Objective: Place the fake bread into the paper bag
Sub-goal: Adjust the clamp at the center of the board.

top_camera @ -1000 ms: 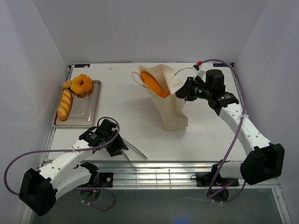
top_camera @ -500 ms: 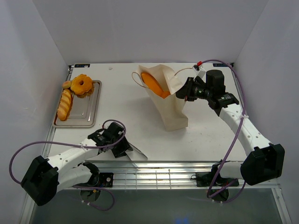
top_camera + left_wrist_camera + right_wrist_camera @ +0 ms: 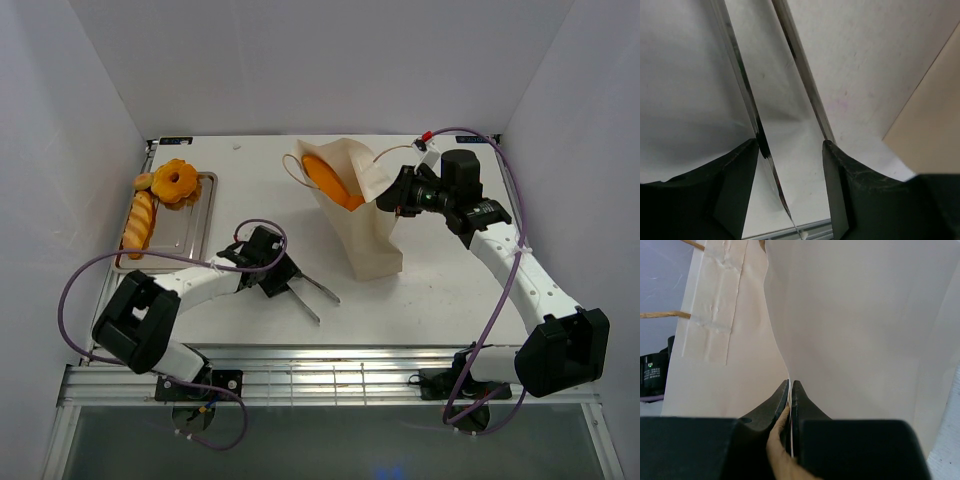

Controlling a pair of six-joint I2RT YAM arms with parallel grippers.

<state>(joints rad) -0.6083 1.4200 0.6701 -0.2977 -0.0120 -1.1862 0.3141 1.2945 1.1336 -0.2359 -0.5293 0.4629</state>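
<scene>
We see a silver tray [image 3: 195,238] at the far left of the white table [image 3: 250,190]. On it lies a long loaf [image 3: 140,222], its long axis running from near to far, the far end leaning slightly right. At the tray's far end sits a ring doughnut [image 3: 177,182], with a small roll [image 3: 143,181] touching its left side. To the right of the tray and nearer to us, well apart from these breads, the left gripper [image 3: 288,283] clasps thin tongs [image 3: 325,292]. Its fingers are spread, with one tong arm against each inner face, and the tong tips point toward the near right. Further right the tan paper bag [image 3: 368,240] leans, its base nearer us and its open mouth tipped toward the far left. An orange loaf [image 3: 325,178] rests inside the mouth. At the bag's right side, the right gripper [image 3: 386,203] has its fingers pressed together, pinching the paper rim.
</scene>
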